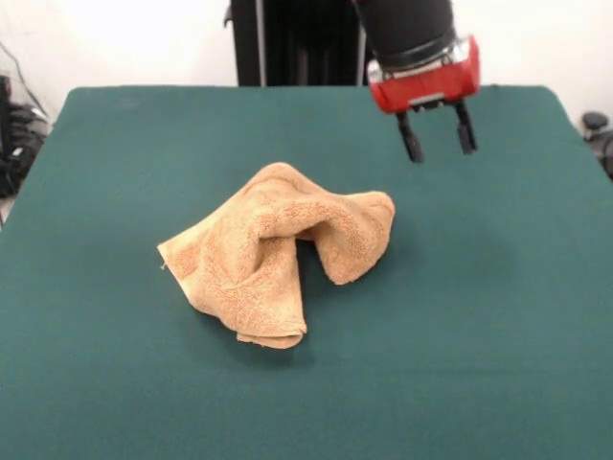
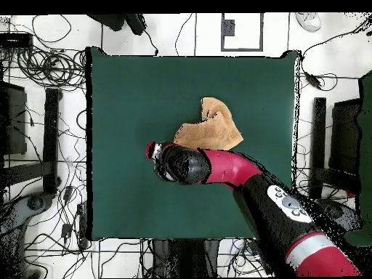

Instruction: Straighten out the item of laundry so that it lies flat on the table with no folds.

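The tan-orange towel (image 1: pixel 278 251) lies crumpled and folded over itself near the middle of the dark green table (image 1: pixel 498 316). It rises in a hump with two lobes hanging toward the front. In the overhead view the towel (image 2: pixel 211 127) shows partly, its near edge hidden under the arm. My gripper (image 1: pixel 438 141) hangs above the table, behind and to the right of the towel, apart from it. Its two black fingers (image 1: pixel 411 142) are spread and hold nothing. In the overhead view the gripper head (image 2: pixel 161 156) sits left of the towel; its fingers are hidden.
The red and black arm (image 2: pixel 247 178) crosses the table from the bottom right in the overhead view. Cables and dark equipment (image 2: pixel 43 131) lie on the floor around the table. The black pedestal (image 1: pixel 297 43) stands behind the table's far edge.
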Controlling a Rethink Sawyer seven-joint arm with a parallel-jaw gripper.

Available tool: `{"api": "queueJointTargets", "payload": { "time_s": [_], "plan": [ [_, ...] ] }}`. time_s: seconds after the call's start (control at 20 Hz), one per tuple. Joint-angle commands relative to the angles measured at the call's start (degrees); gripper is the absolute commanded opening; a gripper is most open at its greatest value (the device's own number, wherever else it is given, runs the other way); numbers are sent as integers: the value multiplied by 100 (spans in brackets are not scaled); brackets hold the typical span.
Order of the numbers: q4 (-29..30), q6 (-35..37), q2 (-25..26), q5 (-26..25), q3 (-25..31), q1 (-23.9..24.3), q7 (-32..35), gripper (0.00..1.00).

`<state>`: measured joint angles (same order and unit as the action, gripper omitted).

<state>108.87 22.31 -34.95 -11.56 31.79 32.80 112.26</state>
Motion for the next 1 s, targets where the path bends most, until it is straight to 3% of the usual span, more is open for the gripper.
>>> {"api": "queueJointTargets", "payload": {
  "time_s": [0.05, 0.2, 0.5, 0.65, 0.8, 1.0],
  "plan": [
    [-361, 1202, -247, -592, -565, -203, -485, 100],
    [-566, 1008, -172, -1122, -661, -175, -624, 100],
    [-599, 319, -318, -2044, -942, -322, -286, 100],
    [-670, -409, -339, -2672, -1377, -728, 272, 100],
    [-1074, -1553, -245, -3317, -2546, -1740, 1200, 100],
    [-1234, -1722, -154, -3140, -2751, -1952, 1100, 100]
  ]
}}
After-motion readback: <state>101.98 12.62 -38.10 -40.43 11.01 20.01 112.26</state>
